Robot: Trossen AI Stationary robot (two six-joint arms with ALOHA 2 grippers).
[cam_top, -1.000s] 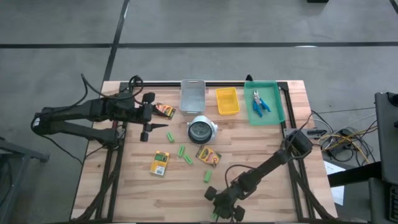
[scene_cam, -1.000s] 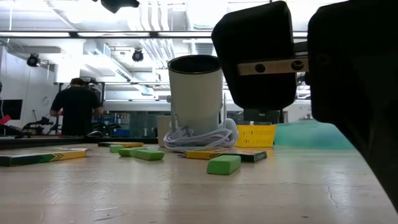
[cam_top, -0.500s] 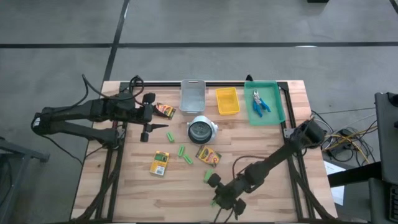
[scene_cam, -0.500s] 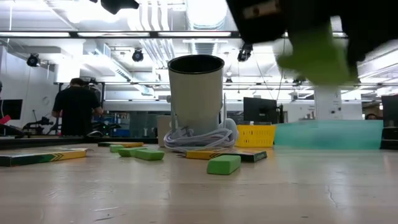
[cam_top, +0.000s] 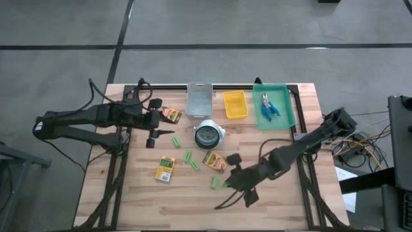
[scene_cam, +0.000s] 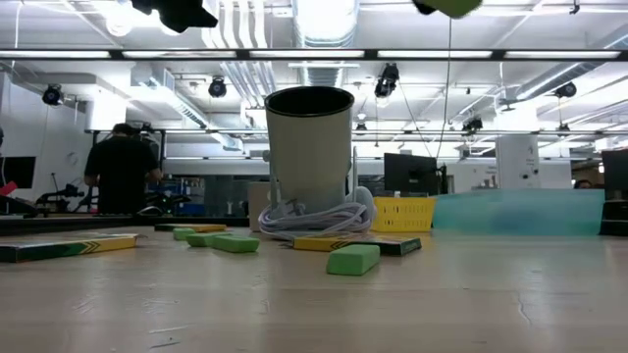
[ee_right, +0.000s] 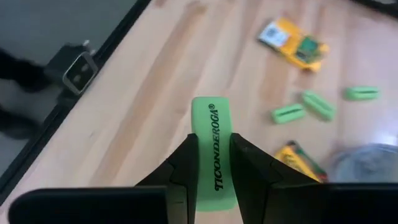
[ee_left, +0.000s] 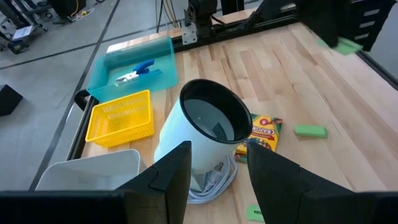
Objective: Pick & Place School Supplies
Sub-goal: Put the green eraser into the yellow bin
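My right gripper [cam_top: 228,183] hangs above the table's near middle, shut on a light-green stick-like piece [ee_right: 210,134] marked TICONDEROGA. Several more green pieces [cam_top: 187,156] lie flat on the wood, one [cam_top: 214,182] just beside the gripper. Three yellow-and-green crayon boxes [cam_top: 165,169] [cam_top: 215,161] [cam_top: 170,115] lie flat. One blue-handled tool lies in the teal tray [cam_top: 286,109]. My left gripper [cam_top: 154,124] hovers open at the left, pointing at the white cup [ee_left: 208,124]. My right gripper pinches the green piece by its two long sides [ee_right: 200,155] between the two fingers [ee_right: 185,163]. The fingers lie along the piece and slant down from the table's right. Its free end [ee_right: 205,107] sticks out past the fingertips. The piece is lifted clear of the table.
A white cup [cam_top: 209,134] with a coiled cord stands mid-table. Along the far edge sit a grey bin [cam_top: 199,98], a yellow basket [cam_top: 235,104] and the teal tray. A person [scene_cam: 120,172] stands in the room behind.
My right gripper has risen from low at the table's near edge and gone toward the far edge, rolling its wrist as it went. The green piece has come up with it, well clear of the table.
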